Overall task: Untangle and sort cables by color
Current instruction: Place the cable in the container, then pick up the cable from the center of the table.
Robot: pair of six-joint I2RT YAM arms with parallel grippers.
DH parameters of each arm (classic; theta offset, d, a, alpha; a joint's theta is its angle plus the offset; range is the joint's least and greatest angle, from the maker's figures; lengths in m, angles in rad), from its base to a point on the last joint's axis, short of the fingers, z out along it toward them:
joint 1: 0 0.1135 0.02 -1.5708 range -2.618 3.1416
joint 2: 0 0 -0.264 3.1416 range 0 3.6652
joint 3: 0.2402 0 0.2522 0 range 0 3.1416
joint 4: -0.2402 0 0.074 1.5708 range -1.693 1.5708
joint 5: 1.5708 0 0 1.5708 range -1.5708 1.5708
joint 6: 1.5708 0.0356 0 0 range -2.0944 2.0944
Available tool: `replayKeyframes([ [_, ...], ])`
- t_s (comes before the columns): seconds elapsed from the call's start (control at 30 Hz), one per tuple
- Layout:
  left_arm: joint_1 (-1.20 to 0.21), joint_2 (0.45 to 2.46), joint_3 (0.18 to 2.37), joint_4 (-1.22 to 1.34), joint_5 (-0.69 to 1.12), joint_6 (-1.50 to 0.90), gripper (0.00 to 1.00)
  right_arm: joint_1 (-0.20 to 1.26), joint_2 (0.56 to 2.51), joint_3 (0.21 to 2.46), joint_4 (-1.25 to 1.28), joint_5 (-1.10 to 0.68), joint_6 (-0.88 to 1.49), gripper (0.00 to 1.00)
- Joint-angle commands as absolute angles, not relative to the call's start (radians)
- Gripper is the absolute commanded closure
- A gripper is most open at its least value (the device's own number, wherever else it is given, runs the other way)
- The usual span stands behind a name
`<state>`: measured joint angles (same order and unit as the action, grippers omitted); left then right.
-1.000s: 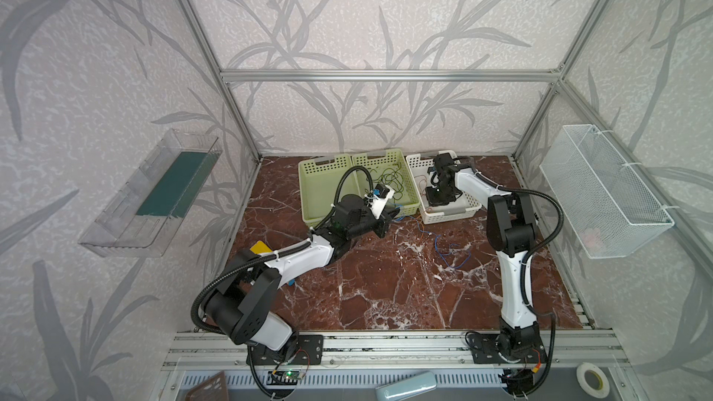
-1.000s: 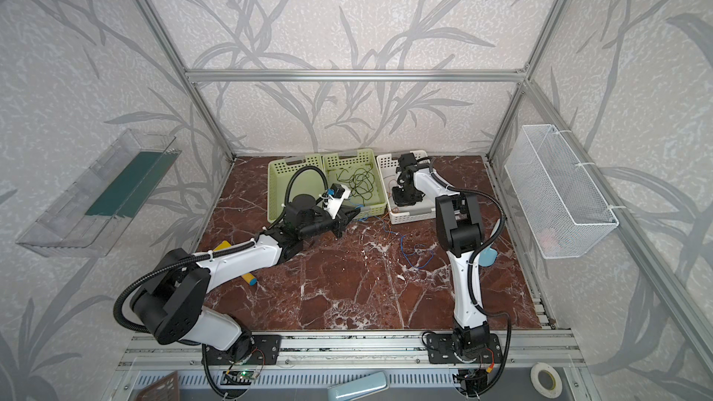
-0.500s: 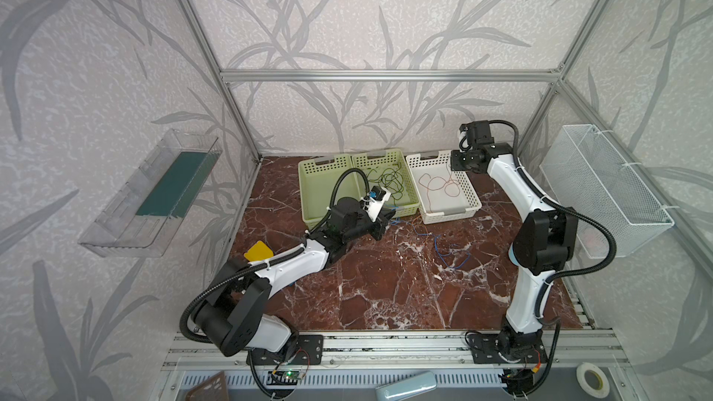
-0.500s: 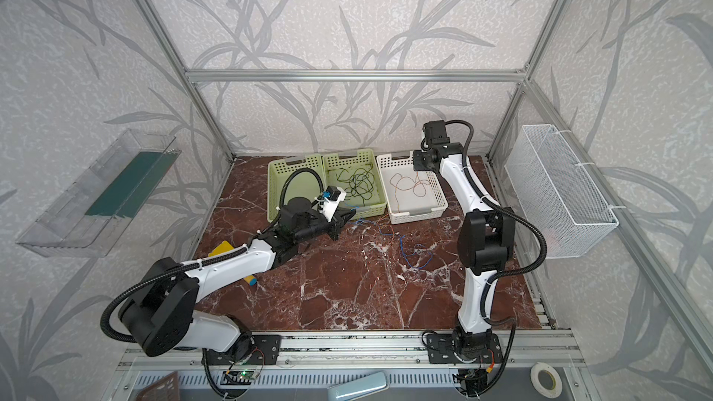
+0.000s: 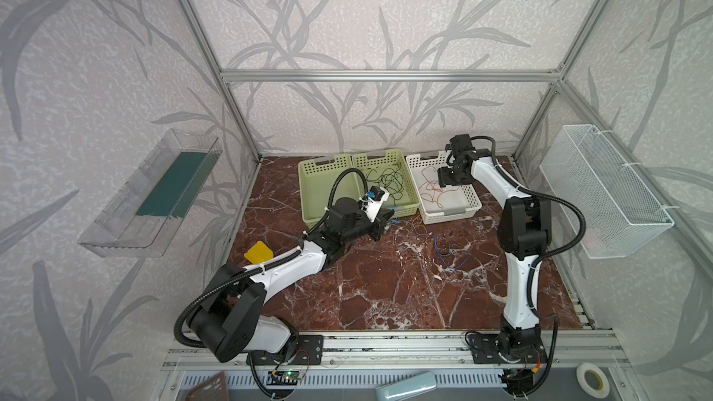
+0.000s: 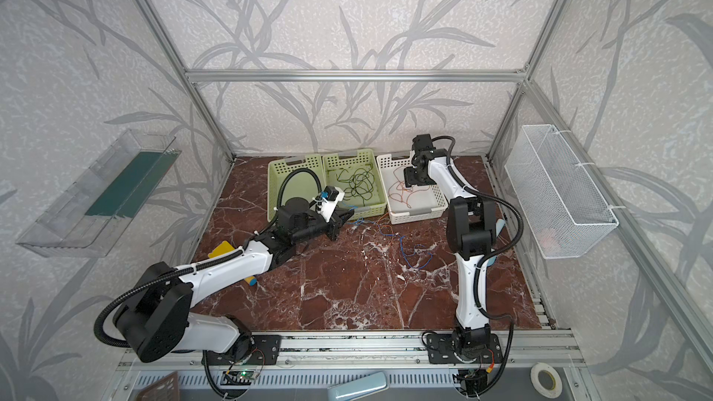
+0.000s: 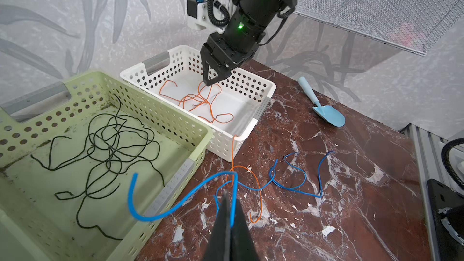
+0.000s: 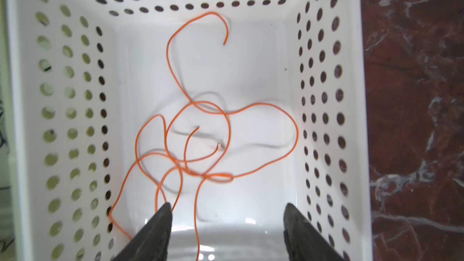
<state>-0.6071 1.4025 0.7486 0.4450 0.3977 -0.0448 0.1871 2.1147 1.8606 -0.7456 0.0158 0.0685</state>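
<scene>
- The table (image 5: pixel 366 295) is dark red-brown marble with white veins. It stands inside a frame of aluminium bars (image 5: pixel 386 75). In both top views the walls (image 6: pixel 347 13) carry grey paper with a leaf pattern.
- A clear plastic shelf (image 5: pixel 154 194) hangs on one side wall, and a white wire-mesh bin (image 5: pixel 605 190) hangs on the opposite one.
- Three perforated baskets stand side by side at the far edge of the table. One is a pale green basket (image 5: pixel 326 158). Next to it a second green basket (image 5: pixel 380 155) holds the dark cables (image 5: pixel 389 181). The white basket (image 5: pixel 451 217) holds the orange cables (image 7: pixel 198 100).
- The blue cables (image 5: pixel 449 254) lie loose on the marble just in front of the baskets. One orange strand (image 7: pixel 233 151) hangs over the white basket's rim onto the table and crosses them.
- The left gripper (image 7: pixel 227 192) is raised high over the table near the second green basket's front corner. Its jaws are pressed together on a blue cable (image 7: pixel 175 207), which loops up beside them.
- The right gripper (image 8: pixel 227 209) hangs over the white basket with its jaws apart above the orange cables.
- A light blue trowel (image 7: pixel 329 116) lies on the marble beside the white basket, and a yellow flat piece (image 5: pixel 259 252) lies near the left arm.
</scene>
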Motion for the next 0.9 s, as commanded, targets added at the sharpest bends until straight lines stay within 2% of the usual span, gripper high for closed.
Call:
replayKeyframes([
  [0.0,-0.611,1.407,0.769,0.457,0.407,-0.041,1.0,0.226,1.891,1.76,-0.702,-0.005,0.074,0.28],
  [0.2,-0.611,1.414,0.771,0.469,0.413,-0.05,1.0,0.34,1.673,1.493,-0.661,0.016,0.217,0.28],
  [0.3,-0.611,1.418,0.77,0.473,0.417,-0.049,1.0,0.431,1.624,1.385,-0.609,0.004,0.311,0.29],
  [0.4,-0.612,1.419,0.768,0.477,0.422,-0.049,1.0,0.497,1.632,1.313,-0.547,0.036,0.393,0.29],
  [0.87,-0.611,1.401,0.748,0.479,0.444,-0.049,1.0,0.523,1.771,1.242,-0.347,-0.025,0.589,0.35],
])
